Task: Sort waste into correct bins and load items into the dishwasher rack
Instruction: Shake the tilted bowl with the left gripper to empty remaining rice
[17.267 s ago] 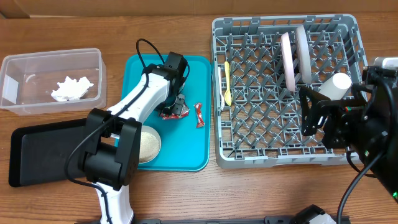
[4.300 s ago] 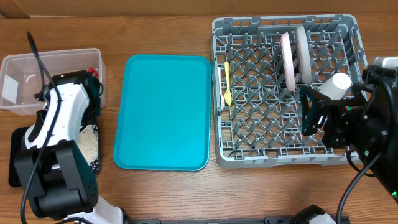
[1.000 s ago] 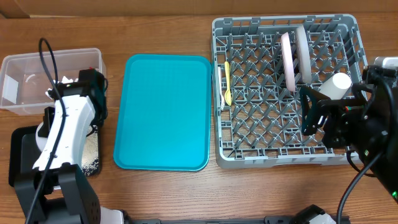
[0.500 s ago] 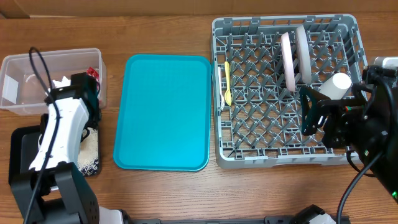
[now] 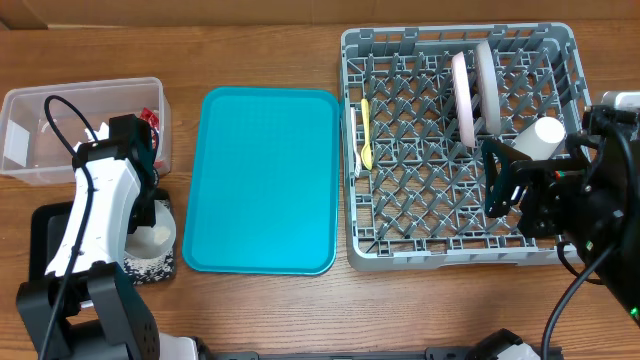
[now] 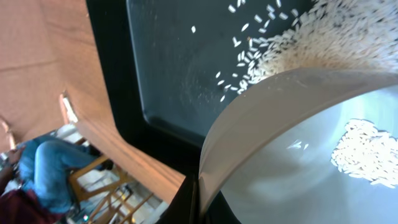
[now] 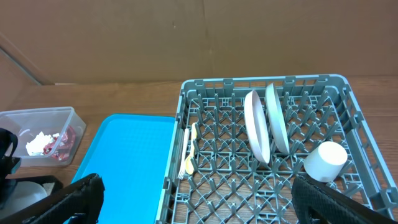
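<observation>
My left gripper (image 6: pixel 198 202) is shut on the rim of the pale bowl (image 5: pixel 155 237), held tilted over the shallow black tray (image 5: pixel 45 250). In the left wrist view a pile of white rice grains (image 6: pixel 323 37) lies on the black tray (image 6: pixel 168 74), and some grains still cling inside the bowl (image 6: pixel 367 152). The clear tub (image 5: pixel 40 110) holds the white napkin (image 7: pixel 40 142) and red wrappers (image 5: pixel 150 117). The grey rack (image 5: pixel 400 240) holds two upright plates (image 5: pixel 461 95) (image 5: pixel 487 85), the white cup (image 5: pixel 547 132) and the yellow and white cutlery (image 5: pixel 366 130). My right gripper (image 5: pixel 510 185) is open and empty above the rack's right front.
The teal tray (image 5: pixel 265 180) lies bare between the black tray and the rack. The left arm's cable loops over the clear tub. A cardboard wall stands behind the table in the right wrist view.
My left arm has shifted toward the table's front with the bowl, which now shows its white side over the black tray. Rice lies on the tray. The right arm has not moved.
</observation>
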### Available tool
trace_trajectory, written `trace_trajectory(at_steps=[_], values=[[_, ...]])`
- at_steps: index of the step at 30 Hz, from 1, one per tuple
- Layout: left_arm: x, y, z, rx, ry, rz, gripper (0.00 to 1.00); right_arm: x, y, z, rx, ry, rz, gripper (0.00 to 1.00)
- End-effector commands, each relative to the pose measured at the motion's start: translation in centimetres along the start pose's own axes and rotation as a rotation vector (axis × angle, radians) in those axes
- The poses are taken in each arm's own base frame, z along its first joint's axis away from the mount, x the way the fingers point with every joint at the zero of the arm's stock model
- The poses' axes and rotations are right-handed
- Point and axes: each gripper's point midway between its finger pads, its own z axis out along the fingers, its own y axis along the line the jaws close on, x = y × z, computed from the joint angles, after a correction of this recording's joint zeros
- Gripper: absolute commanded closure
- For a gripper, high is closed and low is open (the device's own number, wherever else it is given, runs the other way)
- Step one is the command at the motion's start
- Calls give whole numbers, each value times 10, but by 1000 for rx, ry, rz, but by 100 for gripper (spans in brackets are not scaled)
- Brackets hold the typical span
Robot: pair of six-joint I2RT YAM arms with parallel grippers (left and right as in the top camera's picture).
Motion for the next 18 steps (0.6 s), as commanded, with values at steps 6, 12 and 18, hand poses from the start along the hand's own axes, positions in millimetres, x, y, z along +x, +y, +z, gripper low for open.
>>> trace_trajectory(at_steps=[6, 12, 18], values=[[-8, 16, -36, 46, -167, -68, 96, -2, 0, -2, 0, -12, 1, 0], [-5, 20, -53, 83, -232, -109, 96, -2, 0, -2, 0, -12, 1, 0], [5, 20, -65, 128, -263, -88, 96, -2, 0, -2, 0, -12, 1, 0]])
